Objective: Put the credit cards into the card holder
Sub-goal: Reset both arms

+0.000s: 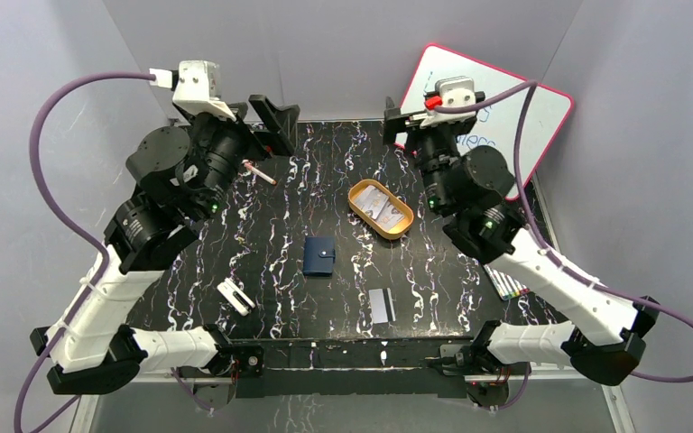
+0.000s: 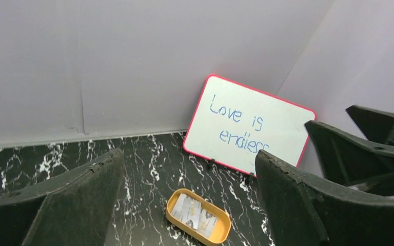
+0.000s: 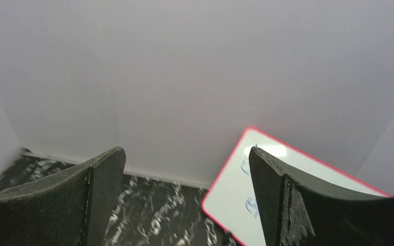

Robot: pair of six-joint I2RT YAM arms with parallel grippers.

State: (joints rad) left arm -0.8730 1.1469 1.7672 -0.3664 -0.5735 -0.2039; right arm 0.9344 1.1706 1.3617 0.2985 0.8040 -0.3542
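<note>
The dark navy card holder (image 1: 319,256) lies shut at mid-table. One credit card (image 1: 381,305) with a dark stripe lies flat near the front edge. More pale printed cards (image 2: 195,212) rest inside an oval orange tin (image 1: 381,209), which the left wrist view shows below my fingers. My left gripper (image 1: 275,119) (image 2: 189,156) hangs open and empty high at the back left. High at the back right, my right gripper (image 1: 396,124) (image 3: 185,154) is open too, holding nothing and facing the rear wall.
A pink-framed whiteboard (image 1: 496,104) (image 2: 246,128) (image 3: 236,205) leans in the back right corner. A marker pen (image 1: 259,171) lies at the back left, and a small white object (image 1: 235,297) sits front left. More pens (image 1: 505,284) lie under the right arm.
</note>
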